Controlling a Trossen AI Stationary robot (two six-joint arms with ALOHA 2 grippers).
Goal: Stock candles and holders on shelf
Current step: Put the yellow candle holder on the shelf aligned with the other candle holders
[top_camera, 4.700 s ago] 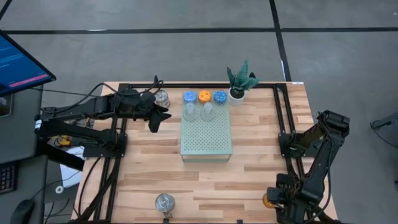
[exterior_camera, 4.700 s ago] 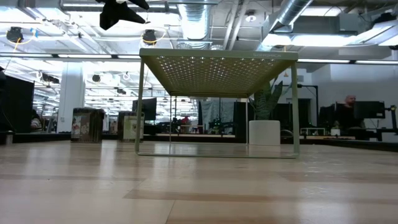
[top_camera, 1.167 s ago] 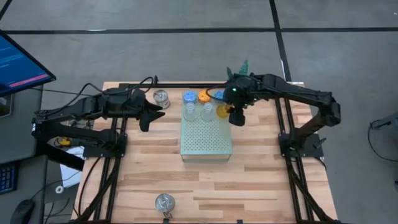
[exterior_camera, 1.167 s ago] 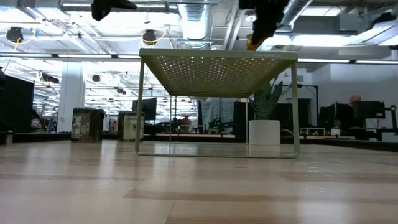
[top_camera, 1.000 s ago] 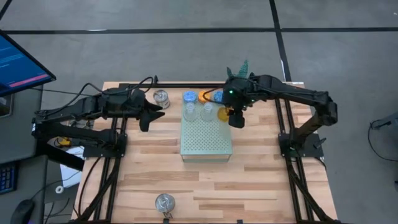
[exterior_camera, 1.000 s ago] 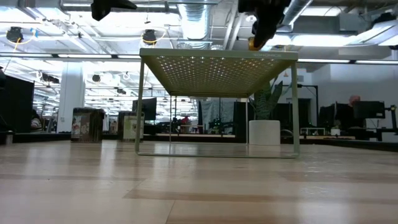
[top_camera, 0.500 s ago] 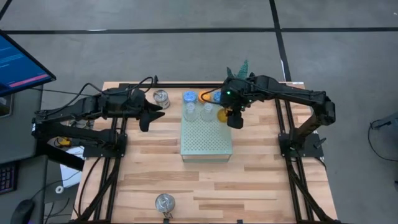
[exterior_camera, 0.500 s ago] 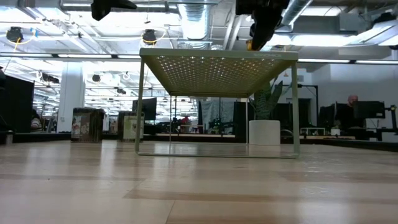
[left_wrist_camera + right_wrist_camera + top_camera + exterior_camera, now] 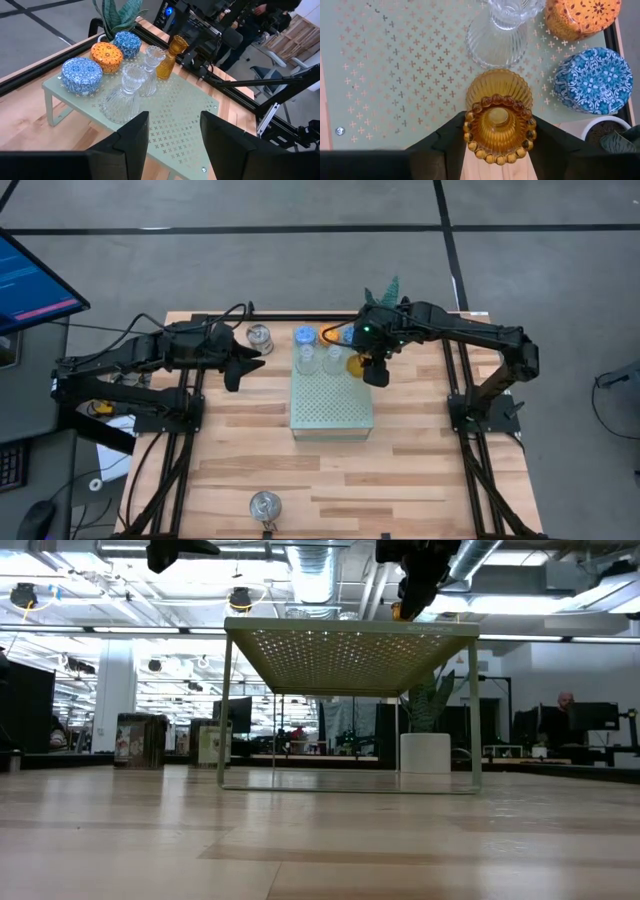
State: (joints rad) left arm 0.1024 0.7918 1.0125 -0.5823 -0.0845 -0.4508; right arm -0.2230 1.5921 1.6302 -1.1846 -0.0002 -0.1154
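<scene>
The mint-green shelf (image 9: 332,405) stands mid-table. On its far part stand two clear glass holders (image 9: 305,359) (image 9: 333,359) and, behind them, a blue candle (image 9: 305,335), an orange candle (image 9: 328,335) and a second blue candle (image 9: 352,335). My right gripper (image 9: 371,370) is shut on the amber glass holder (image 9: 355,363) at the shelf's right edge, beside the clear ones. My left gripper (image 9: 243,370) is open and empty, left of the shelf; in its own view (image 9: 172,135) the fingers stand apart. My right gripper pinches the amber holder's upper cup (image 9: 470,137) between its two fingers, one on each side. The fingers (image 9: 547,145) come from above, slanting in from the table's right. The holder stays upright, its foot (image 9: 499,86) over the shelf's right edge. Whether the foot rests there, I cannot tell.
A silver tin (image 9: 260,336) sits on the table left of the shelf, another (image 9: 264,505) at the near edge. A green plant in a white pot (image 9: 385,315) stands at the far edge, just behind my right gripper. A black frame runs along the table's sides.
My right gripper has carried the upright amber holder from the table's near right corner to the shelf's right edge and closer to the clear holders. It has closed on the holder.
</scene>
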